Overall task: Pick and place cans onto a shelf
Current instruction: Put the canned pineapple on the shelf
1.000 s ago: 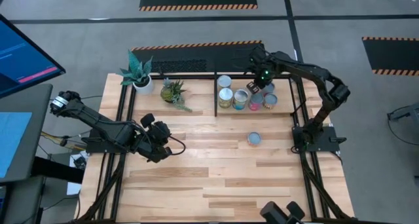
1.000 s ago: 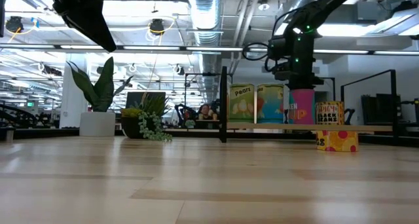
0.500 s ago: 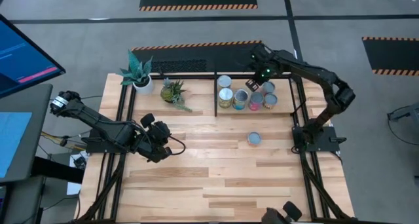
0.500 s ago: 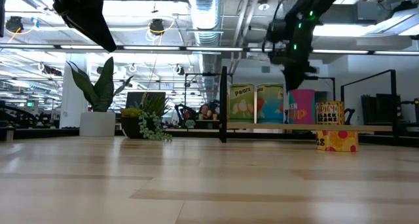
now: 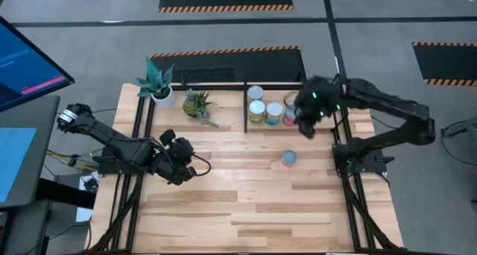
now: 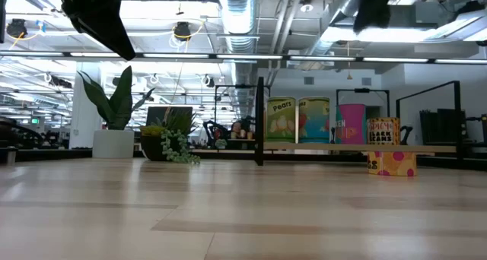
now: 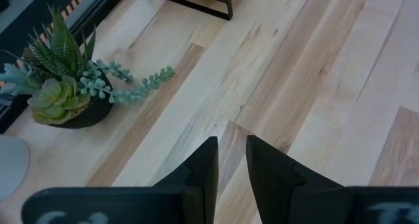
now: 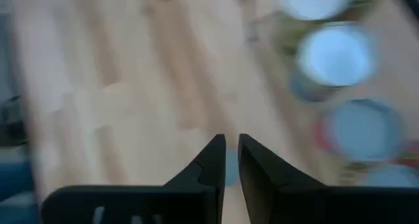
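Two green-labelled cans (image 6: 297,121) on the shelf (image 6: 358,147), one reading "Pears"; right hand (image 8: 232,160) nearly closed, empty.

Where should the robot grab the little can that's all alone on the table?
Best guess: around its round side wall, coming straight down from above. The can stands upright with its flat top up and nothing touching it, so the right gripper, which hangs nearby, has room for a finger on each side.

From above I see the cans (image 5: 264,110) grouped in the shelf (image 5: 245,106) at the table's (image 5: 246,203) far edge. One lone can (image 5: 289,158) sits nearer, mid-table. Two potted plants (image 5: 179,95) stand left of the shelf.
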Robot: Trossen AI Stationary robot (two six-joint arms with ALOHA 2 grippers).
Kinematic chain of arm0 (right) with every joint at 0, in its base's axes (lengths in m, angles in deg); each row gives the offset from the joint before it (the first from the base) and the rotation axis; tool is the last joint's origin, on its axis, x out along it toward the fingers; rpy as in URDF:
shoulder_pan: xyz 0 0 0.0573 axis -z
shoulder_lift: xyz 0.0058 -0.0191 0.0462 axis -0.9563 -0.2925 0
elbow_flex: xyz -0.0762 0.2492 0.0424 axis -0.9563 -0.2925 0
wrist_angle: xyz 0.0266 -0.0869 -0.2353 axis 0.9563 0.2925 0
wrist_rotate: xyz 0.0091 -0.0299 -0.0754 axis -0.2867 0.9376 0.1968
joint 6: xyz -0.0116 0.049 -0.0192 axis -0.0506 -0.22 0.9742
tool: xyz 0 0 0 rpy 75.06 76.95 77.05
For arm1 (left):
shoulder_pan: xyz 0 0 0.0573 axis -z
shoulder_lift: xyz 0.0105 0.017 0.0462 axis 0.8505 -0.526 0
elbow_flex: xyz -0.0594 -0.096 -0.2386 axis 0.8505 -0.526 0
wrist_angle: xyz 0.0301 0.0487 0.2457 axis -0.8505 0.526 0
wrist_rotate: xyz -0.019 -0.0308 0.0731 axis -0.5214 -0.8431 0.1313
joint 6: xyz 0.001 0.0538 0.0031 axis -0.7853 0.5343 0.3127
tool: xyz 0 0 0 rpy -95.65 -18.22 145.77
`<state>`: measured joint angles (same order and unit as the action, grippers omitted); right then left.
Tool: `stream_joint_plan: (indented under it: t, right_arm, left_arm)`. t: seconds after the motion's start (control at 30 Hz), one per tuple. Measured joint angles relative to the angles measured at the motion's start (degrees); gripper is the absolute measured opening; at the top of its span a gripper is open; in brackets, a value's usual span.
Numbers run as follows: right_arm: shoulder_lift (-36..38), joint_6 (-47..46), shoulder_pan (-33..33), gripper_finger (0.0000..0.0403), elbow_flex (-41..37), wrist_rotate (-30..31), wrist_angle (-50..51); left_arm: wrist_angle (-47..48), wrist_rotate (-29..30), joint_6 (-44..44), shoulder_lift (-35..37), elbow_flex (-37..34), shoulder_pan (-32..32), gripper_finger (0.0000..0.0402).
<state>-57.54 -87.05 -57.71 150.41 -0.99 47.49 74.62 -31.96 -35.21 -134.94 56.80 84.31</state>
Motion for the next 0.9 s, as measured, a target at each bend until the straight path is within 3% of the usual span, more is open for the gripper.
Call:
stream_joint_plan:
  t: [0.17,0.33,0.47,0.53,0.7,0.9]
  right_arm:
    - [1.42,-8.4,-15.12,0.0067,0.0,3.43,0.12]
    - [-0.08,-15.8,-28.52,0.0067,-2.44,14.85,0.24]
    - [-2.02,-25.85,-35.67,0.0067,-9.35,27.39,0.18]
    - [-3.2,-30.42,-36.72,0.0067,-14.24,28.22,-0.37]
    - [-6.24,-34.72,-34.12,0.0067,-24.37,20.3,-4.87]
    - [-9.0,-26.44,-29.79,0.0067,-26.73,17.52,-18.66]
  left_arm:
    - [0.01,0.0,0.02,0.0,0.0,-0.02,0.007]
    - [-1.24,-0.02,-0.06,0.0,0.0,-0.02,0.007]
    - [-4.25,-0.5,-0.02,0.0,0.0,-0.01,0.007]
    - [-4.74,-1.65,0.11,0.0,0.0,-0.02,0.007]
    - [-5.03,-1.92,-0.4,0.0,0.0,-0.02,0.007]
    - [-5.11,-1.87,-0.08,0.0,0.0,-0.01,0.007]
